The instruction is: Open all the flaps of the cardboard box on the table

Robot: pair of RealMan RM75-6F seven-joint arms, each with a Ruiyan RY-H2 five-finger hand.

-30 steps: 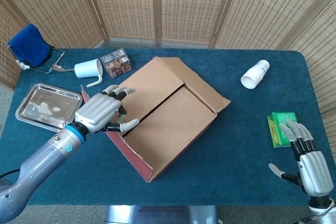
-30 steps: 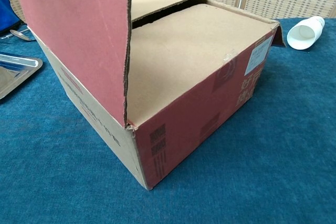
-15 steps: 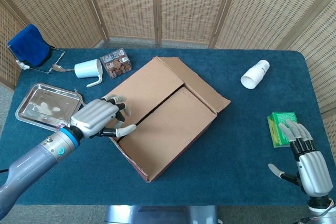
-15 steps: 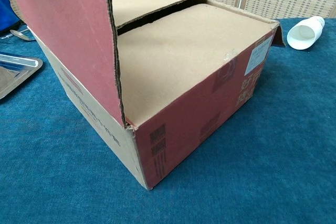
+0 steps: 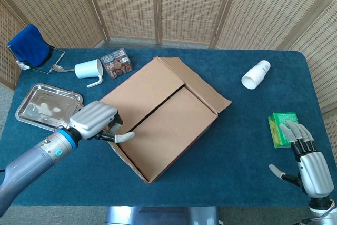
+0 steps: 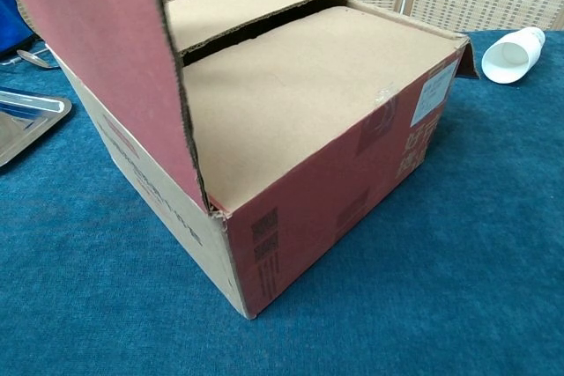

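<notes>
The cardboard box (image 5: 166,119) sits mid-table; the left hand (image 5: 96,120) grips its near-left flap (image 6: 106,68), which should swing fully outward, while the right hand (image 5: 308,159) idles, fingers apart

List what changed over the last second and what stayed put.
The left hand drew back toward the robot's left, off the top of the cardboard box, taking the red end flap with it: in the chest view that flap has swung further outward, baring more of the inner flaps. Whether the hand grips it is unclear. The right hand, inner flaps, white cup and green packet stayed put.
</notes>
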